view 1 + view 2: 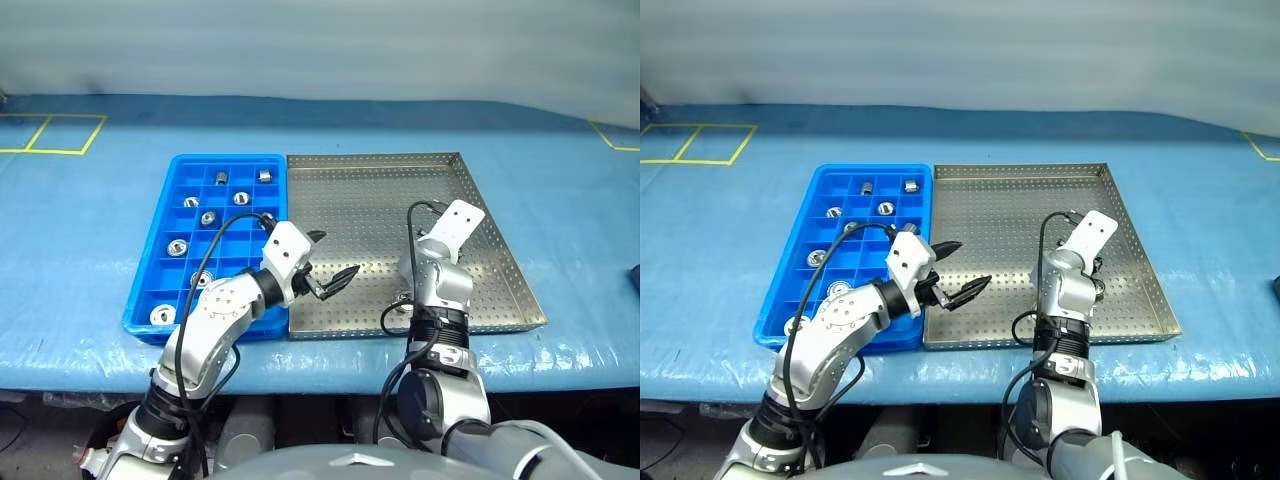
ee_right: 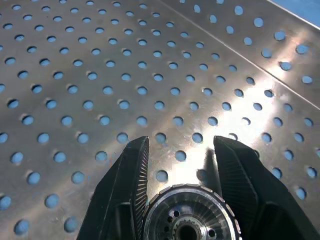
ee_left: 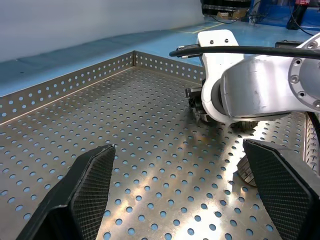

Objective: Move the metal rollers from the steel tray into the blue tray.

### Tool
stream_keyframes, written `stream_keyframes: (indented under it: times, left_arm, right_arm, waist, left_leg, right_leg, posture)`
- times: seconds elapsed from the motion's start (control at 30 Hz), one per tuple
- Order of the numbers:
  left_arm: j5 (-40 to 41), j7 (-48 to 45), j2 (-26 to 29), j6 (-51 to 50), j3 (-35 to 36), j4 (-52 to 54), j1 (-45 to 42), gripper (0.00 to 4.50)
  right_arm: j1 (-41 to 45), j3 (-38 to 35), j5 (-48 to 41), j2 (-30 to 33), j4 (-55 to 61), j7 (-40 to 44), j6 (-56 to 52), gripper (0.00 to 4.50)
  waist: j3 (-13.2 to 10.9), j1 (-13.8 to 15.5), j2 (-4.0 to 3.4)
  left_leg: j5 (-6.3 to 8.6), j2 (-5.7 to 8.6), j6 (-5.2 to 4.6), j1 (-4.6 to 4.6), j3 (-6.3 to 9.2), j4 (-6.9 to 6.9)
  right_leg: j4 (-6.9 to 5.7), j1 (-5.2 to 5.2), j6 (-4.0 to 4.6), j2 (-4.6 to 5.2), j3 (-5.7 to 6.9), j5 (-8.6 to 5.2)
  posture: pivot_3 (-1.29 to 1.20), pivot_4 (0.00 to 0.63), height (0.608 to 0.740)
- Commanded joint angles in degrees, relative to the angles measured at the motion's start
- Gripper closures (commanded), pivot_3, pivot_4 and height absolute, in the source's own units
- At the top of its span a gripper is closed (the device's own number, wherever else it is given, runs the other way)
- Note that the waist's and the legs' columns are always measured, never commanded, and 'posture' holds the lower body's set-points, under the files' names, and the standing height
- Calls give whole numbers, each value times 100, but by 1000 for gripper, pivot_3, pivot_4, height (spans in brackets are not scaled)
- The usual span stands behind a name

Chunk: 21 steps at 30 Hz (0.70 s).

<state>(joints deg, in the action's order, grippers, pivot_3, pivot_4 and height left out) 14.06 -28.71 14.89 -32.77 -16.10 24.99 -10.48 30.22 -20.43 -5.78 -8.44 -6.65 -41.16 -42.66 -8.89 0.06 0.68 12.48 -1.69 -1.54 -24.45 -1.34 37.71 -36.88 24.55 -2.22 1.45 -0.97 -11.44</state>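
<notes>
Between the right gripper point(image 2: 182, 175) fingers, a roller point(image 2: 189, 214) is pinched; next lift toward blue tray point(image 1: 160, 262). Left gripper point(image 1: 330, 262) spread, empty.

You can't see the right gripper's fingertips from the head camera: the right arm's own wrist housing point(image 1: 437, 275) covers them where they reach down to the steel tray point(image 1: 490, 225). In the right wrist view the roller point(image 2: 189, 216) clamped between the fingers point(image 2: 125, 200) is cut off by the picture's edge, so only its upper part shows. In the left wrist view a second roller point(image 3: 248, 170) is partly hidden behind the left gripper's finger point(image 3: 280, 187). The rollers in the blue tray point(image 1: 165, 215) are too small for you to make out detail, and the left arm point(image 1: 215, 315) covers its near compartments.
</notes>
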Motion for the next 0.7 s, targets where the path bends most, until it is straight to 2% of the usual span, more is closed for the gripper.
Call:
stream_keyframes:
  times: [0.03,0.3,0.43,0.7]
  left_arm:
    - [-50,124,-67,287,162,125,-126,0]
    - [-272,496,-36,580,532,-5,-225,0]
    - [-328,585,106,732,877,46,-199,0]
    - [-153,706,445,587,1680,354,172,0]
  right_arm:
    - [-113,839,18,113,1199,784,-328,2780]
    - [-570,1917,-134,1173,2922,2570,-1237,2780]
    - [-655,2483,-114,1793,3384,3383,-1209,2780]
    - [-271,3024,-289,1869,3358,4236,-1592,2780]
  waist:
    - [-10,-51,-16]
    - [-13,-26,-20]
    - [-14,-16,-20]
    - [-15,107,-17]
  left_leg:
    - [0,0,0,-1,-4,0]
    - [0,7,0,-8,3,-10]
    - [0,8,0,-10,-2,-9]
    - [0,5,1,-8,2,-10]
  right_leg:
    - [0,3,-3,0,-4,2]
    - [6,7,-3,-1,0,1]
    - [7,9,-4,0,-2,1]
    - [4,12,1,-8,5,-1]
  posture:
    - [93,150,740]
    - [120,150,740]
    - [149,150,740]
    - [224,150,740]
